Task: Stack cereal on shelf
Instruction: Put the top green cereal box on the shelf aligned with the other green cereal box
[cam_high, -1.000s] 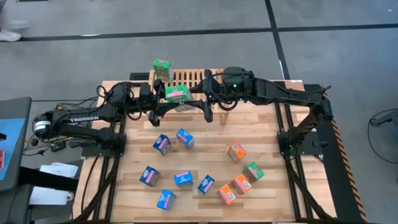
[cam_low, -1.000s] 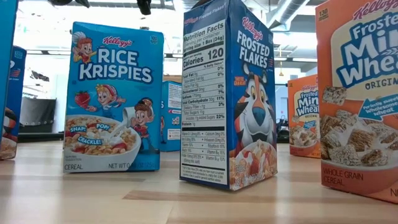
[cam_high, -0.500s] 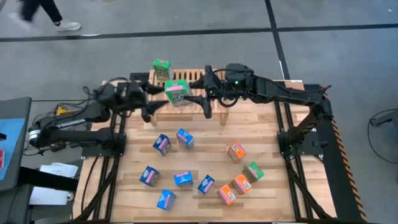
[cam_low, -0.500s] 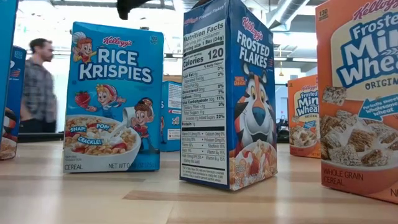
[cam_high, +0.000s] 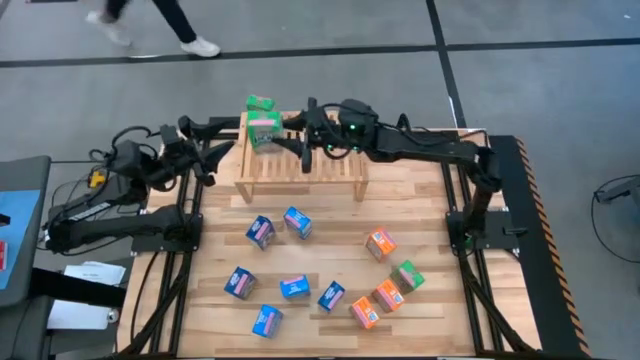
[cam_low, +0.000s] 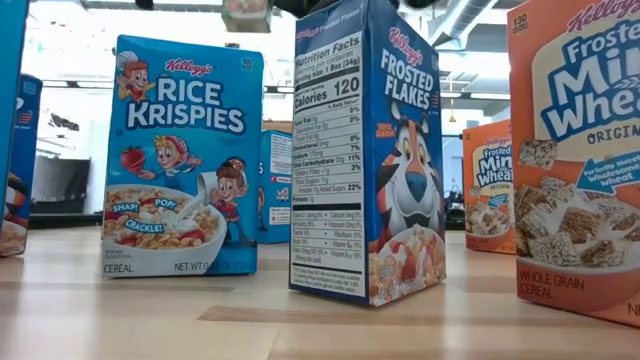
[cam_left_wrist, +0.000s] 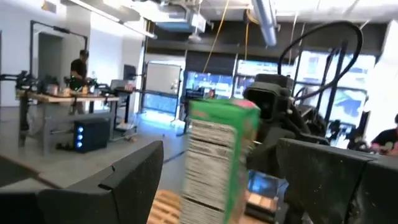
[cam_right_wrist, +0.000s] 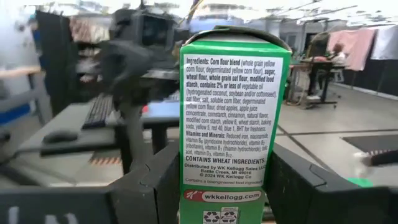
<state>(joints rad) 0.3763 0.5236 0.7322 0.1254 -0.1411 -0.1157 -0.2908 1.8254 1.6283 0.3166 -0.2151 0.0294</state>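
Observation:
The light-wood shelf (cam_high: 300, 152) stands at the table's far middle. A green cereal box (cam_high: 260, 103) stands at its far left corner. My right gripper (cam_high: 281, 137) reaches in from the right, shut on a second green cereal box (cam_high: 264, 129) above the shelf's left end. That box also shows in the right wrist view (cam_right_wrist: 234, 106), the left wrist view (cam_left_wrist: 219, 163) and at the low view's top edge (cam_low: 246, 13). My left gripper (cam_high: 220, 146) is open and empty, left of the shelf and pointing at the held box. My right gripper pinches the green box between its two fingers (cam_right_wrist: 152, 183), one on each wide face, on its lower part (cam_right_wrist: 231, 186). The fingers come level from the table's right. The box stands upright in the hold, its narrow ingredients panel toward the wrist, lifted above the shelf's slats.
Several loose blue boxes (cam_high: 260, 232), orange boxes (cam_high: 380, 243) and a green one (cam_high: 407, 275) lie on the table's near half. In the low view a Rice Krispies box (cam_low: 181, 155) and a Frosted Flakes box (cam_low: 366, 150) stand close. A person walks on the floor beyond the table.
My left gripper has drawn back from the green box toward the table's left edge. My right gripper has carried the box toward the far left, from in front of the shelf's middle to above its left end. The box has stayed upright.

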